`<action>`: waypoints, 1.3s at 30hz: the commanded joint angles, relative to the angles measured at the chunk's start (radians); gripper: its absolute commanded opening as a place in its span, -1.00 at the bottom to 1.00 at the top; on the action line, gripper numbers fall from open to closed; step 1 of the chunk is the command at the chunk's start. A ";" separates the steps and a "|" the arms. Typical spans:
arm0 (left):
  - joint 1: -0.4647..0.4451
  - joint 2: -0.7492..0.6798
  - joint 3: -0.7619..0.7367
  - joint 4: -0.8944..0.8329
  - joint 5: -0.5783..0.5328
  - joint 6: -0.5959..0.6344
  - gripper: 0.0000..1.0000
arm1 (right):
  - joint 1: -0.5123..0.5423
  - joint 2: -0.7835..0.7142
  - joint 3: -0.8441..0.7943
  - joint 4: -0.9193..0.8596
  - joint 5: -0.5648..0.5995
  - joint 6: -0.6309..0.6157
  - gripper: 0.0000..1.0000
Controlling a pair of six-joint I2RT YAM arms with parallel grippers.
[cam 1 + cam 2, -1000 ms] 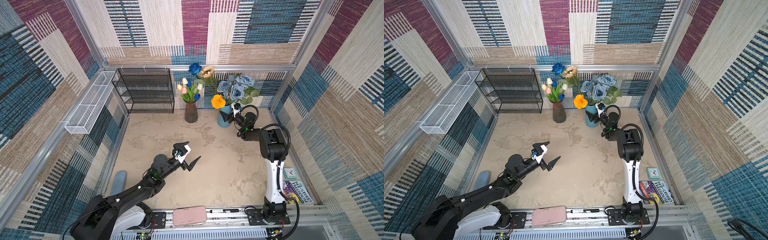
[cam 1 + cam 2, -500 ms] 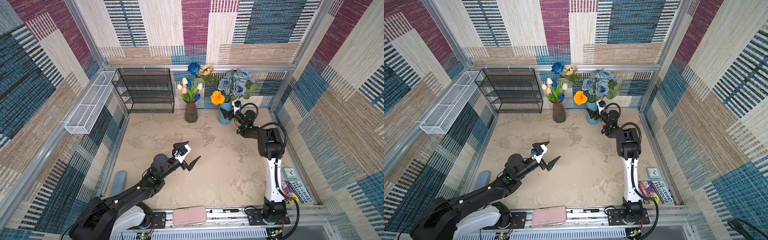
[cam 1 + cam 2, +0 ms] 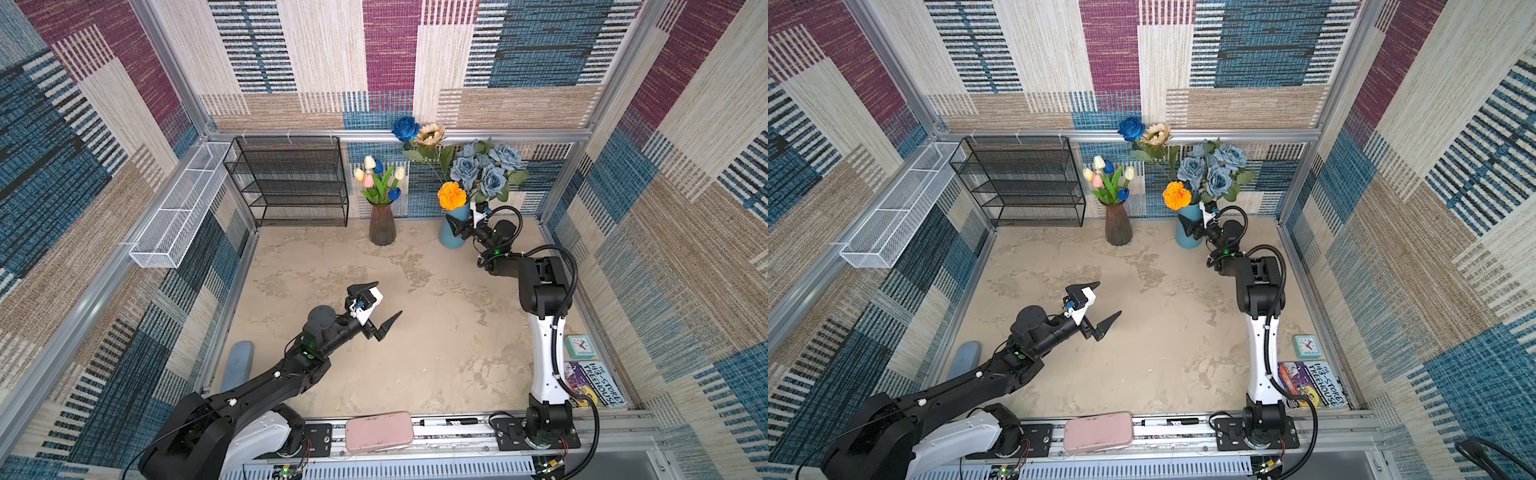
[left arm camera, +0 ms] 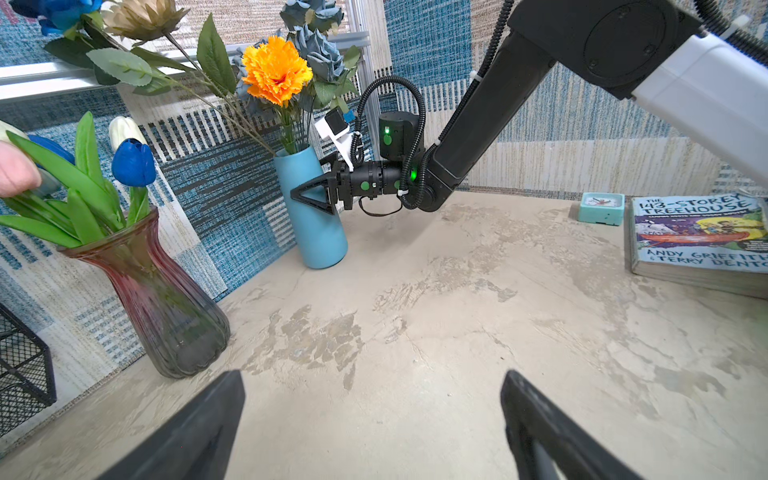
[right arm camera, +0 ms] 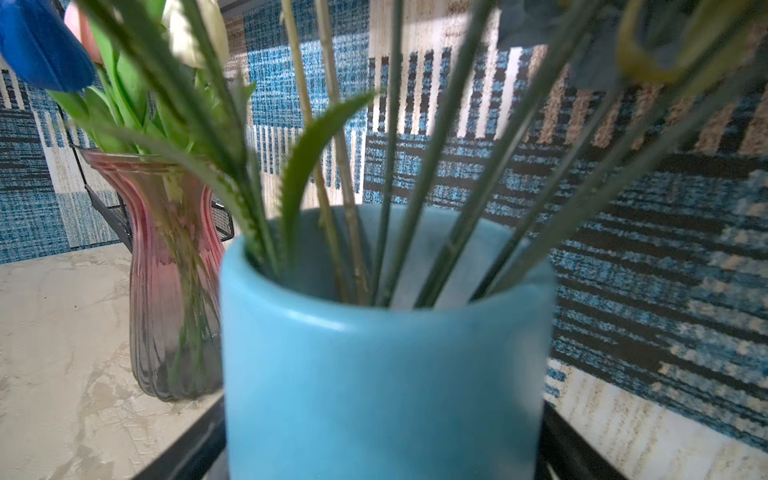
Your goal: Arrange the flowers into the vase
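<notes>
Flowers: all visible stems stand in vases; none lies loose on the worktop (image 3: 415, 332).
Blue vase (image 3: 451, 241), at the back near the wall, holds the orange pompom bloom (image 3: 452, 195), the dusty-blue rose bunch (image 3: 486, 168), the blue rose (image 3: 406, 129) and the cream sunflower (image 3: 430, 134); the long stems splay from its mouth, rose and sunflower leaning towards the red glass vase (image 3: 382, 226); that one, just beside it, carries the tulips (image 3: 378, 178).
Right tool (image 3: 459, 222): level, on the upper half of the blue vase, one finger on each side of the body; the right wrist view shows the vase filling the gap; whether the fingers press the wall or only flank it, I cannot tell.
Judgement: the straddle suits steadying or shifting a top-heavy vase; tall leaning blooms make tipping the risk.
Left tool (image 3: 389, 297): jaws spread, nothing in them; hovers over the middle of the worktop, well apart from both vases; probably parked clear of the right arm.
Judgement: arranging looks nearly complete.
</notes>
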State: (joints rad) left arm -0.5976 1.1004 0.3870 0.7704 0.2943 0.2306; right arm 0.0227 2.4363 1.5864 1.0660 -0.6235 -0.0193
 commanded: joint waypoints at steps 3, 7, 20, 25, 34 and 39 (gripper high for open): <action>0.001 0.002 0.022 0.003 0.016 0.005 0.97 | -0.005 -0.004 -0.008 0.071 0.032 0.000 0.83; 0.001 -0.001 0.032 -0.005 0.019 0.006 0.97 | -0.010 -0.009 -0.018 0.077 0.036 0.005 1.00; 0.011 -0.016 0.010 0.037 -0.066 -0.032 0.98 | -0.021 -0.126 -0.175 0.090 0.082 -0.009 1.00; 0.050 -0.030 -0.029 0.119 -0.116 -0.062 0.98 | -0.021 -0.212 -0.293 0.100 0.081 -0.036 1.00; 0.185 -0.053 -0.060 0.063 -0.671 -0.113 0.98 | 0.020 -0.625 -0.748 0.150 0.271 -0.077 1.00; 0.279 -0.058 -0.040 -0.124 -0.865 -0.120 0.97 | 0.118 -0.944 -0.991 -0.019 0.702 -0.090 1.00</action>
State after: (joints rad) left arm -0.3565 1.0454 0.3317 0.7609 -0.3862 0.1749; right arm 0.1154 1.5951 0.6712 1.1404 -0.2268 -0.1066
